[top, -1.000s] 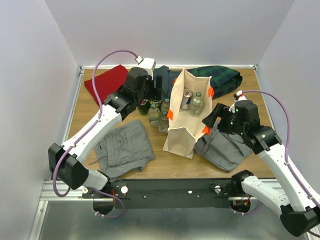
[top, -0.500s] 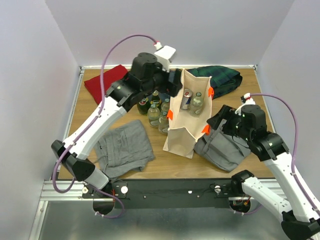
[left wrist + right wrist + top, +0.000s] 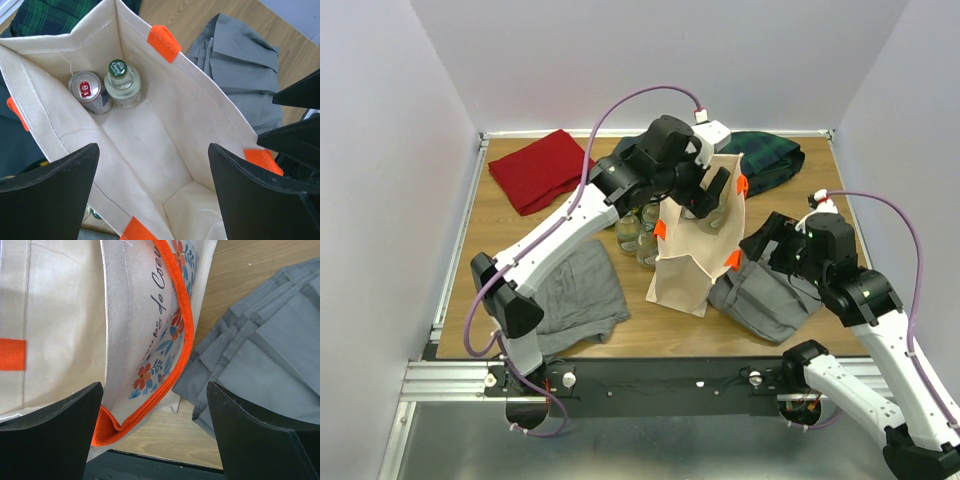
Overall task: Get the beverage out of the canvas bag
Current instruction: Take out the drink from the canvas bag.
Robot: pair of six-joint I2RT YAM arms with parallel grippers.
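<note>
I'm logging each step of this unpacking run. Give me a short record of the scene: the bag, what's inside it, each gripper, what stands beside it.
container: canvas bag, upright, mouth open
inside: can and green-capped bottle, side by side in one corner
left gripper: above the bag's mouth, jaws open, empty
right gripper: at the bag's orange handle, jaws open, empty
beside: bottles on the table, left of the bag

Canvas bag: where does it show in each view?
Top external: the canvas bag stands mid-table, under the left gripper.
Left wrist: the bag fills the frame, seen from above into its open mouth.
Right wrist: the bag takes the left half, with an orange handle.
Shared landmark: grey folded clothes beside the bag, in all three views.
</note>
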